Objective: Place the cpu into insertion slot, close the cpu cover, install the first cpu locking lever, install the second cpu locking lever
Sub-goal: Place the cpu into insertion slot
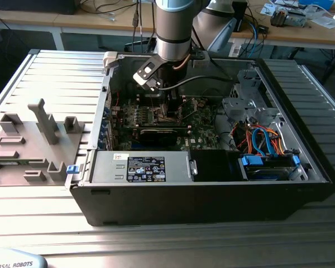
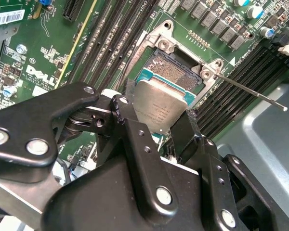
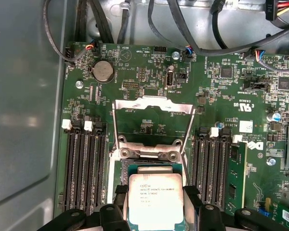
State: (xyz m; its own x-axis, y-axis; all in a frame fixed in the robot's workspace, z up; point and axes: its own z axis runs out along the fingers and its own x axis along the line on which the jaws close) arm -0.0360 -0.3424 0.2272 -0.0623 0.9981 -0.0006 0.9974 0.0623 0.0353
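We see the gripper (image 3: 156, 191) clamped on the cpu (image 3: 155, 206), a black finger (image 2: 125, 108) pressed to each of two opposite edges and the metal top facing up. The chip sits over the near part of the insertion slot (image 2: 176, 72); we cannot tell whether they touch. Behind it the cpu cover (image 3: 151, 105) stands swung open, and a thin lever (image 2: 250, 91) juts free. Memory slots (image 3: 84, 163) flank the socket. A coin cell (image 3: 102, 71) lies near the motherboard's (image 3: 135, 86) far edge. In the exterior view the arm (image 1: 173, 28) reaches down into the open computer case (image 1: 201, 190).
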